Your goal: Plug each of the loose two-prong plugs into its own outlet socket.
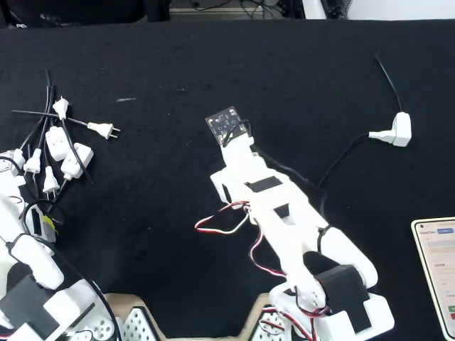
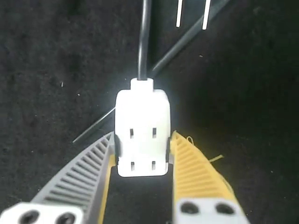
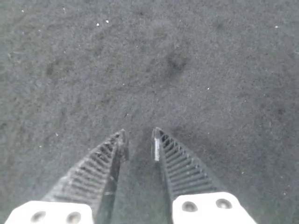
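At the far left, we noted a heap of white plugs and sockets [image 1: 57, 153] with tangled black leads, and one loose plug [image 1: 104, 130] lying apart at its right edge.

The left gripper [image 2: 143, 136] was closed on a white outlet socket [image 2: 142, 116]. The grey finger [image 2: 88, 168] and the yellow finger [image 2: 191, 168] pressed its two sides, and its slotted face was turned towards the wrist camera. The prongs of a plug [image 2: 179, 13] lay just past it, beside crossing leads.

Near the table centre, the right gripper [image 3: 138, 140] hovered over bare cloth. Its fingers stood a narrow gap apart and held nothing. At the right, a plug and socket [image 1: 397, 130] appeared already joined.

Faults we judged possible:
- The socket could pivot or slip, because the fingers gripped only its lower half.
- Its own lead could drag neighbouring plugs out of position.
- The prongs could miss the slots if the plug were presented tilted.
- With the right gripper well apart from the heap, the socket had no second support.

The work surface was a black cloth [image 1: 178, 64], finely textured and speckled with lint. A flat device with a lit screen [image 1: 435, 270] lay at its right edge. Cables ran along the strip beyond the far edge.
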Robot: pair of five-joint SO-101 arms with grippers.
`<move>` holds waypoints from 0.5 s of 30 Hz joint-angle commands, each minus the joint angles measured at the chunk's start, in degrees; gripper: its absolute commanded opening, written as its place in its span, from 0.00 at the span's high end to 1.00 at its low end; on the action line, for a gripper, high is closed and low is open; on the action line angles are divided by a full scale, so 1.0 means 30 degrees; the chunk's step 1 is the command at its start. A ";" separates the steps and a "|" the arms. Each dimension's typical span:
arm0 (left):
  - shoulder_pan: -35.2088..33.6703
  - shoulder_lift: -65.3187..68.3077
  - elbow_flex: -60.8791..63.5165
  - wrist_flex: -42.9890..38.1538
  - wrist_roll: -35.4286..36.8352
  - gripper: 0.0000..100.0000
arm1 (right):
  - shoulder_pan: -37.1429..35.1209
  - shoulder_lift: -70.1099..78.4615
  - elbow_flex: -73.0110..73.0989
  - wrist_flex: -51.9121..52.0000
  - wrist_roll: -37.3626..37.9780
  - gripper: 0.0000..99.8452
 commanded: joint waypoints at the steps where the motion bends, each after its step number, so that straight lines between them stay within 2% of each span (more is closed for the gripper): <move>1: 0.0132 -0.0264 -0.1011 0.0000 0.0117 0.88 | -0.0293 -0.0132 -0.0073 -0.0498 0.0000 0.92; 9: 0.0190 -0.0029 -0.0952 -0.0879 0.0000 0.77 | -0.0293 -0.0132 -0.0073 -0.0498 0.0000 0.92; 15: 0.0220 -0.0029 0.1685 -0.4161 0.0059 0.77 | -0.0293 -0.0132 -0.0044 -0.0498 0.0000 0.92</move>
